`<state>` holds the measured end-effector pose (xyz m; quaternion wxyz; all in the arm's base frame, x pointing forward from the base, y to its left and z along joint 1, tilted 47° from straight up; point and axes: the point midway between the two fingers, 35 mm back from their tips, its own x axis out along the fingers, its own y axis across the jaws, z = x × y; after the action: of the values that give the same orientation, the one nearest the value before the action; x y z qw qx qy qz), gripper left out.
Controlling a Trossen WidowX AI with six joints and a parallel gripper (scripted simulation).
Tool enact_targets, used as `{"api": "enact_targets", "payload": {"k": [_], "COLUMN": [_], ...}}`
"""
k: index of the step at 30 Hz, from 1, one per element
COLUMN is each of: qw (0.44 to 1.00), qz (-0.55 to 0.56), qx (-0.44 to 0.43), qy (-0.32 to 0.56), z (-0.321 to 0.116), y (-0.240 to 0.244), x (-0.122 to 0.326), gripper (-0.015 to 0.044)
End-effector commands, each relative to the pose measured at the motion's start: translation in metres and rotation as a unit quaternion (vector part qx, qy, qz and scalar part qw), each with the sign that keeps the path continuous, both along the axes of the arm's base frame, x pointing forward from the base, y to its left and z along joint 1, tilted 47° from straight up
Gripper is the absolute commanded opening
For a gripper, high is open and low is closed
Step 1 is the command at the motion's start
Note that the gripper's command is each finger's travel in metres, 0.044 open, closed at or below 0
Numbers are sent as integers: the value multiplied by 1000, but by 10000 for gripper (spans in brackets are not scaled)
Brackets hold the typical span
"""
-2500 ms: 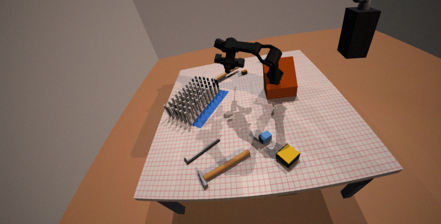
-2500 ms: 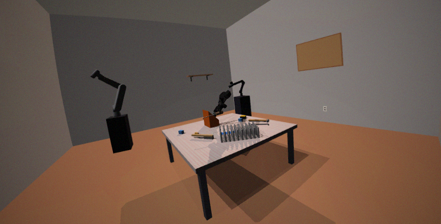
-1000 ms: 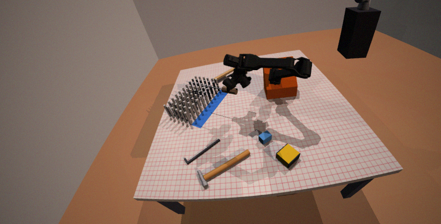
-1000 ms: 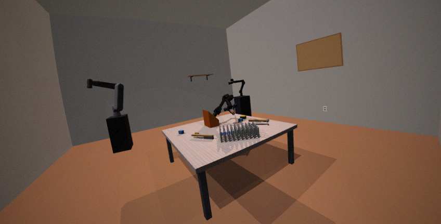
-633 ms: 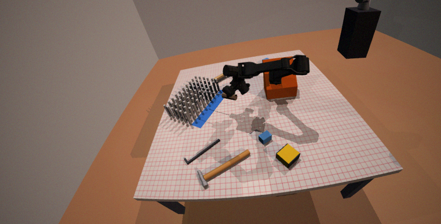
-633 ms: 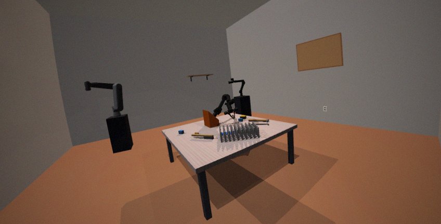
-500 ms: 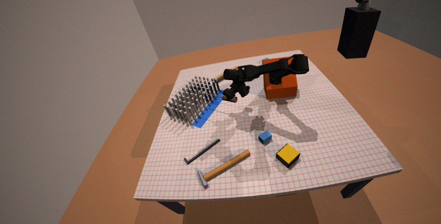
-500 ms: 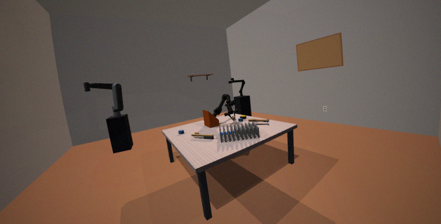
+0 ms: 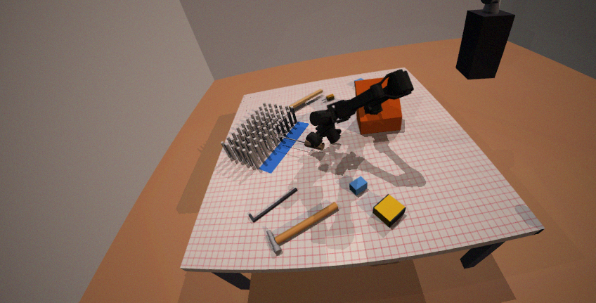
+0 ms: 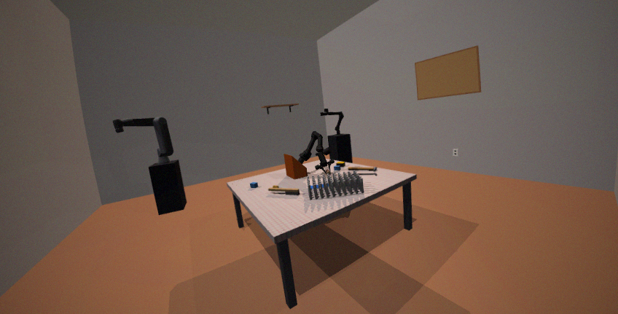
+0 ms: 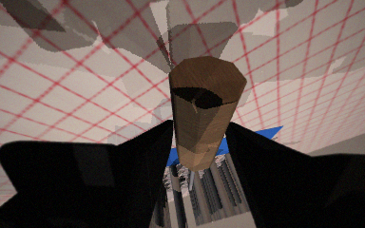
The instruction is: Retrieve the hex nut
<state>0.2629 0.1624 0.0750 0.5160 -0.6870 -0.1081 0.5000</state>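
My gripper (image 9: 314, 145) (image 11: 199, 126) is shut on the wooden handle (image 11: 203, 114) of a thin metal rod tool. It holds the tool low, in front of the taped strip. The rod (image 9: 294, 139) points over the blue taped strip (image 9: 271, 162) (image 11: 270, 136) to the front edge of the spacer field. I cannot tell whether its tip is between spacers. The grey metal spacers (image 9: 249, 154) (image 10: 336, 186) (image 11: 213, 197) stand upright in several rows behind the strip. The hex nut is not visible in any view.
A black angled tool (image 9: 273, 204) and a hammer (image 9: 307, 223) lie at the front, near a blue block (image 9: 358, 185) and a yellow block (image 9: 389, 209). A large orange block (image 9: 381, 122) (image 10: 294, 167) stands under the arm. A wooden-handled tool (image 9: 306, 99) lies beyond the field's far end.
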Motion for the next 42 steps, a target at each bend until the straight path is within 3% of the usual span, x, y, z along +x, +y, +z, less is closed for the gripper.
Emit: {"api": "enact_targets", "payload": {"k": [1, 42], "qw": [1000, 1000], "qz": [-7, -6], "qx": [7, 7], "qy": [-1, -2], "z": [-10, -15], "y": [11, 8], "x": [-8, 8], "gripper": [0, 0]}}
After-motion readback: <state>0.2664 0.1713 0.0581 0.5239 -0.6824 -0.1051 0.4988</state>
